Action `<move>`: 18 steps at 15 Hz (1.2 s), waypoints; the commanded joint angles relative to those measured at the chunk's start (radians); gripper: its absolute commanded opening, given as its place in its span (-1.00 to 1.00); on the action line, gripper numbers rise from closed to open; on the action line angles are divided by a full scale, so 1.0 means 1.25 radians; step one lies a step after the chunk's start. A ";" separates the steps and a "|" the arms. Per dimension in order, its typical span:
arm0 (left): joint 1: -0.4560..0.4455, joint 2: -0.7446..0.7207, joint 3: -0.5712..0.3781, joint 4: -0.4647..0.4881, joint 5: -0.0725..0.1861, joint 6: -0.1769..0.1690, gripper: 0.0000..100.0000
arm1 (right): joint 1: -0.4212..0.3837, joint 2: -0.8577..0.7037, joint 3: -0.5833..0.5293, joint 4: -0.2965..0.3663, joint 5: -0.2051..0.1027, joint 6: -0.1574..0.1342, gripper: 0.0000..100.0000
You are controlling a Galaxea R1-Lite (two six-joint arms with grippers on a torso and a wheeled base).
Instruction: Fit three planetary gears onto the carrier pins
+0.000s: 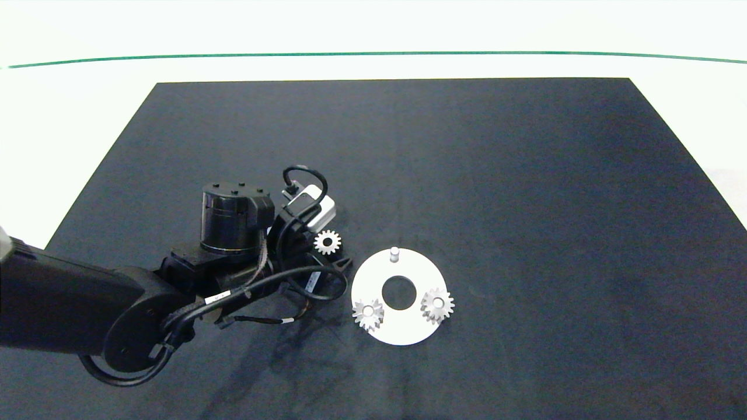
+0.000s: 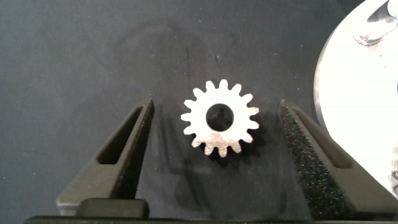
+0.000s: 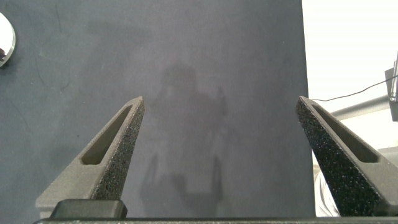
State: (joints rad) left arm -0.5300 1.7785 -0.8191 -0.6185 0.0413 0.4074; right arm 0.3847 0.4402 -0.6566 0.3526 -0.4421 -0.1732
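A white carrier disc (image 1: 402,332) lies on the black mat. Two planetary gears (image 1: 368,314) (image 1: 437,304) sit on its near carrier pins, and the far pin (image 1: 394,254) stands bare. The third gear (image 1: 327,241) lies flat on the mat just left of the disc. My left gripper (image 2: 216,118) hangs over it, open, with the gear (image 2: 219,126) between the two fingers and touching neither. The disc's edge (image 2: 354,93) shows beside the left gripper's finger. My right gripper (image 3: 221,106) is open over bare mat, out of the head view.
The black mat (image 1: 467,175) covers most of the white table. The left arm (image 1: 87,303) and its cables stretch over the mat's near left part. The mat's right edge meets white table (image 3: 348,50) near the right gripper.
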 commanded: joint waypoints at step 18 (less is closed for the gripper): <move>-0.001 -0.002 0.005 -0.005 -0.002 -0.001 -0.24 | -0.001 0.006 -0.005 -0.001 -0.002 -0.001 1.00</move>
State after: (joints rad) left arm -0.5306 1.7760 -0.8123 -0.6200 0.0374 0.4040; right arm 0.3832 0.4472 -0.6628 0.3496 -0.4421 -0.1736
